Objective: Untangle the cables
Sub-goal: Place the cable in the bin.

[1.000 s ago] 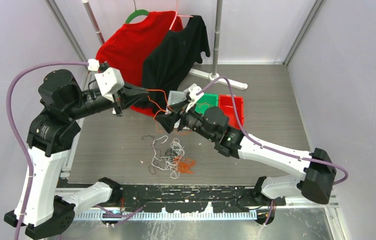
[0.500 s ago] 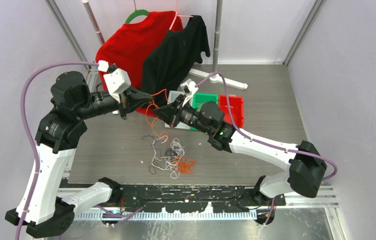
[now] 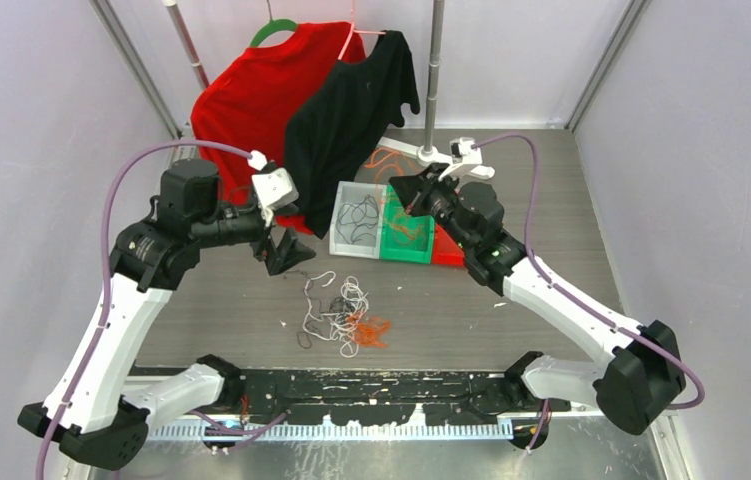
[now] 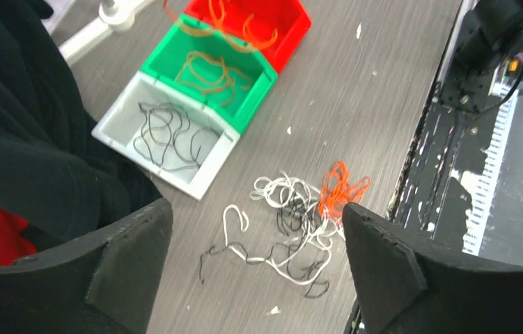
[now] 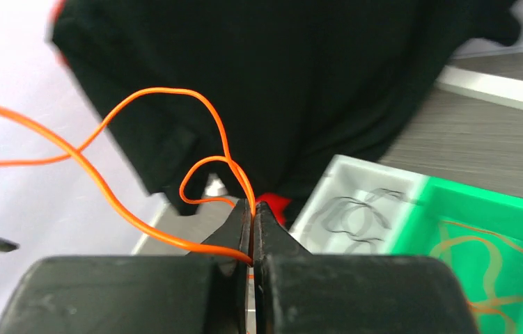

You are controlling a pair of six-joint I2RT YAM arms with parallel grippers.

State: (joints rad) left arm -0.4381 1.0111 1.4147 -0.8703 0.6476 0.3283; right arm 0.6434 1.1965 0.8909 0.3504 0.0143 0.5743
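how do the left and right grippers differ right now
The left gripper has its jaws wide open and holds nothing; the right gripper has its jaws shut on an orange cable. The left gripper hangs over the tangled pile; the right gripper is up near the green bin. Both are black.

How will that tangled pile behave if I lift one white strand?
Likely floppy: the white strand lies in loose curls. It probably drags the black cord and orange cord along, since they interlace. The pile looks light and may slide.
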